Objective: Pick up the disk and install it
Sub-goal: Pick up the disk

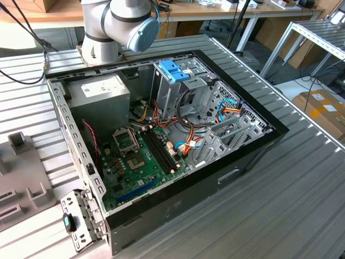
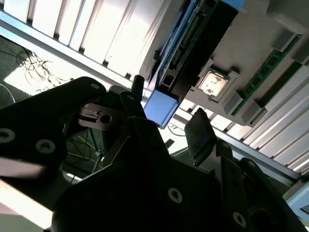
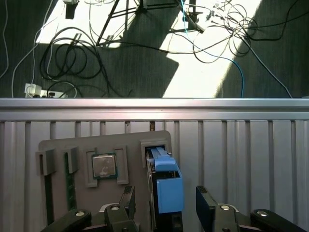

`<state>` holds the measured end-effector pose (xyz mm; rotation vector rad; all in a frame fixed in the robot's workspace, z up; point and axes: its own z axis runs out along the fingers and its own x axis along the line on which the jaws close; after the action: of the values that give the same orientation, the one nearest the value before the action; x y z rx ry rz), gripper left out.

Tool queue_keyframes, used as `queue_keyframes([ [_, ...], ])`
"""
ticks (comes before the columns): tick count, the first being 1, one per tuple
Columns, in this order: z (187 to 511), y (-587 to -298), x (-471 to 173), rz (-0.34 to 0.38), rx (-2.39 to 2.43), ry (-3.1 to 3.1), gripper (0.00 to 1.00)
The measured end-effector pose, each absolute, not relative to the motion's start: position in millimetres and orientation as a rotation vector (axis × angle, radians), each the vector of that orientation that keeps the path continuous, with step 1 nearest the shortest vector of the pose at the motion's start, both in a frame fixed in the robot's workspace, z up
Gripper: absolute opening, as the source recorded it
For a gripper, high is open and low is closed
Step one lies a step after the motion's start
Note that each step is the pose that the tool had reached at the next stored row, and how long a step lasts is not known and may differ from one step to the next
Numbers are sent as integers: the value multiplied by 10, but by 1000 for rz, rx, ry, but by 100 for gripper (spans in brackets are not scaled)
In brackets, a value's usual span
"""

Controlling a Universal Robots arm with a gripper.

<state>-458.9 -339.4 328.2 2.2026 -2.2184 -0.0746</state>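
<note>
The disk (image 3: pixel 165 180) stands on edge in a slot of a grey fixture tray (image 3: pixel 58 147), its blue side rail facing the camera; in the second wrist view the disk (image 2: pixel 179 48) shows its dark connector edge and the blue rail end. My gripper (image 3: pixel 166 203) is open and straddles the disk, one black finger (image 3: pixel 128 197) on each side with a gap between each pad and the drive. In the second wrist view the gripper (image 2: pixel 167 113) sits just at the blue rail end. The open computer case (image 1: pixel 178 189) with its blue-topped drive cage (image 1: pixel 173 73) lies in the exterior view.
A processor chip (image 3: pixel 103 166) and a memory stick (image 3: pixel 70 186) sit in other pockets of the fixture tray. Cables lie on the floor beyond the slatted table edge (image 3: pixel 154 103). Inside the case are the grey power supply (image 1: pixel 102 91), motherboard (image 1: pixel 140 156) and wire bundles.
</note>
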Motion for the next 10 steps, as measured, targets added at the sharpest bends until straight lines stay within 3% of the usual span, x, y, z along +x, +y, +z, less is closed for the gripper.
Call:
queue_keyframes([
  [10, 3244, -3394, -4589, -75, 2203, -2218, 62],
])
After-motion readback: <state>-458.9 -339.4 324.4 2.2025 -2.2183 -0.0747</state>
